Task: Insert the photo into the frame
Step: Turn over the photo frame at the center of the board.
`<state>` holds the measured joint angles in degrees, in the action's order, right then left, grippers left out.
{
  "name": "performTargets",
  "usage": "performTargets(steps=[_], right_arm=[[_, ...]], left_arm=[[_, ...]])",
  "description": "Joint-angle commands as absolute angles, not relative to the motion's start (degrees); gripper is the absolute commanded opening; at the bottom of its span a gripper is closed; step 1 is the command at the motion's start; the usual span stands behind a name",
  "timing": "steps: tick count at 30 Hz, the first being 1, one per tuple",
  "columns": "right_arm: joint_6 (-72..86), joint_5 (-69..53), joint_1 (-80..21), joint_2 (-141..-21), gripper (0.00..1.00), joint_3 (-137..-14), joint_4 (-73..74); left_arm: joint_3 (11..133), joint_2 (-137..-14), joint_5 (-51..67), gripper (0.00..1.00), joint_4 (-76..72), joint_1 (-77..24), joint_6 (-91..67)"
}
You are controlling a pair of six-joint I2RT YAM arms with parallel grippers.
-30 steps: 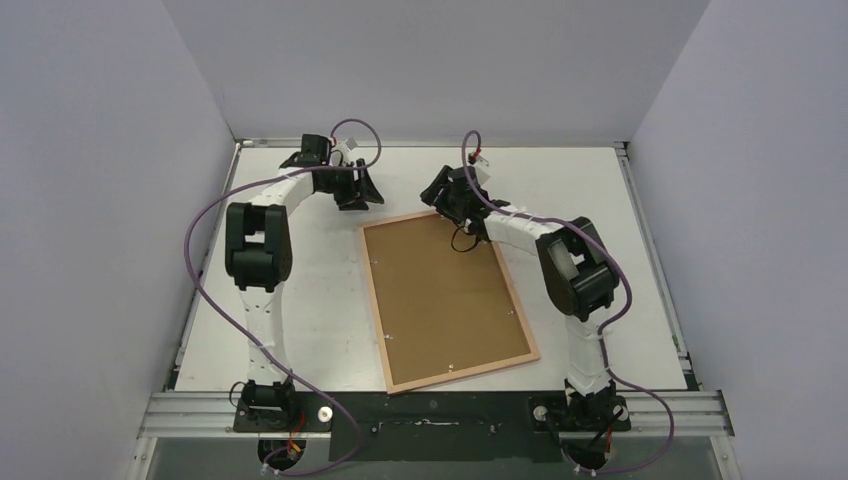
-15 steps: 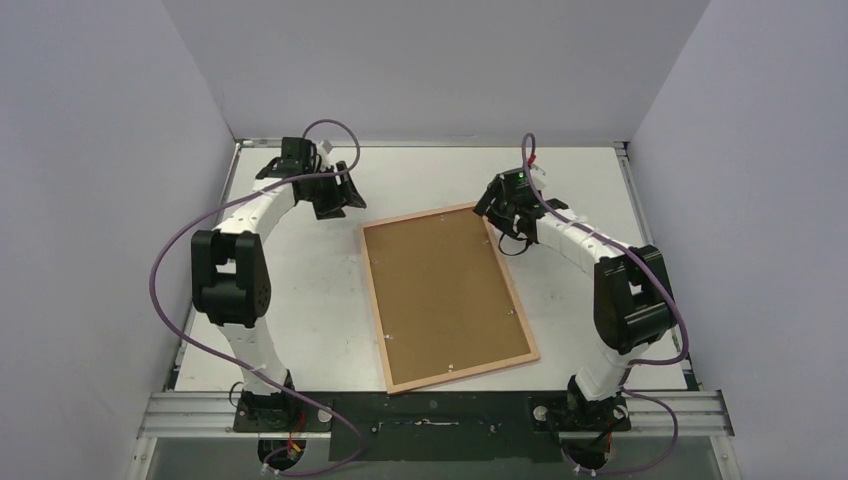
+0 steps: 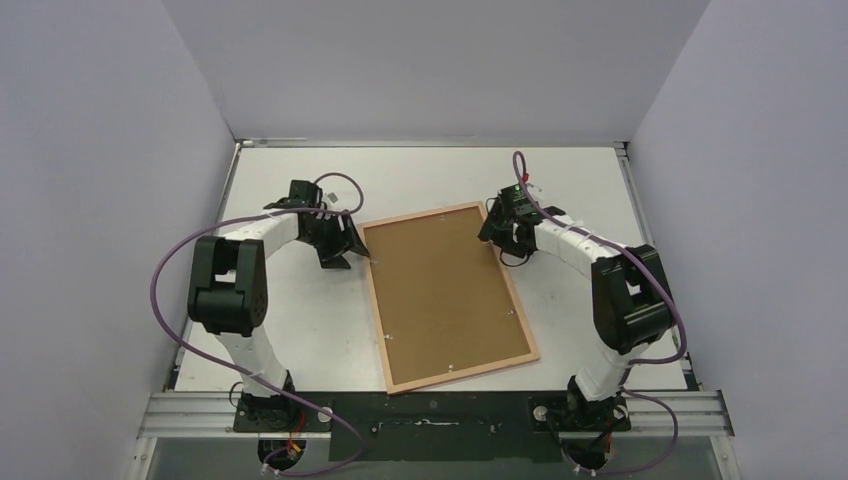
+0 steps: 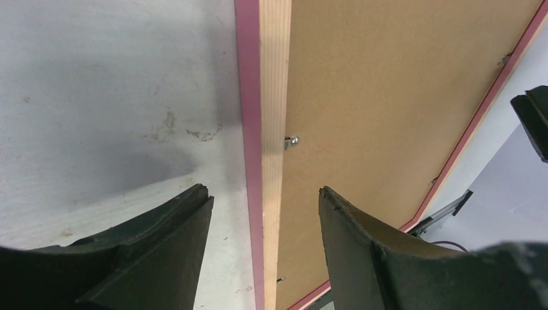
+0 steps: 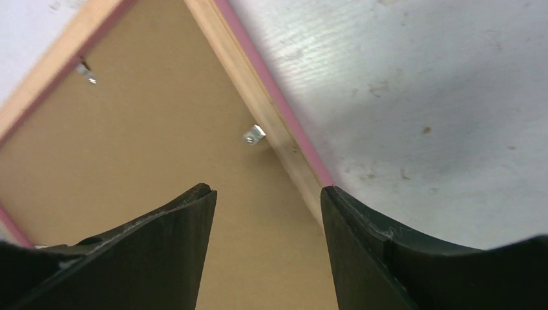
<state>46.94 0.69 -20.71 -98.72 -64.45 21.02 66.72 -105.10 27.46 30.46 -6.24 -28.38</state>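
Observation:
The frame lies face down on the white table, tan wood up, pink showing along its sides, with a brown backing board inside it. The photo is hidden. My left gripper is open at the frame's left side near the far corner. In the left wrist view the wooden edge runs between the fingers of that gripper, untouched. My right gripper is open over the right side near the far corner. One of its fingers is above the board and the other at the frame's edge.
Small metal clips hold the backing board at the frame's inner edge. White table shows on both sides of the frame. Grey walls enclose the table on three sides, and the arm bases stand at the near rail.
Both arms have come back from the far side of the table. The left gripper has dropped to the frame's left edge and the right gripper has swung out to the right edge.

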Motion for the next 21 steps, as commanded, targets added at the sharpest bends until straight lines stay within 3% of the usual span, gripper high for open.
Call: performTargets(steps=[1, 6, 12, 21], right_arm=[[36.8, 5.1, -23.8, -94.2, 0.61, -67.8, 28.8], [33.3, 9.8, -34.6, -96.1, 0.61, -76.7, 40.2], [40.8, 9.9, -47.3, -100.8, 0.61, -82.2, 39.7], [42.5, 11.2, -62.3, -115.7, 0.56, -100.4, 47.5]], left_arm=[[66.0, -99.6, 28.9, 0.59, 28.2, -6.4, -28.8], [65.2, -94.7, 20.4, 0.58, 30.8, -5.5, -29.0], [62.3, -87.3, 12.3, 0.58, 33.0, -2.9, -31.4], [50.6, -76.1, 11.0, 0.59, 32.5, 1.4, -37.4]])
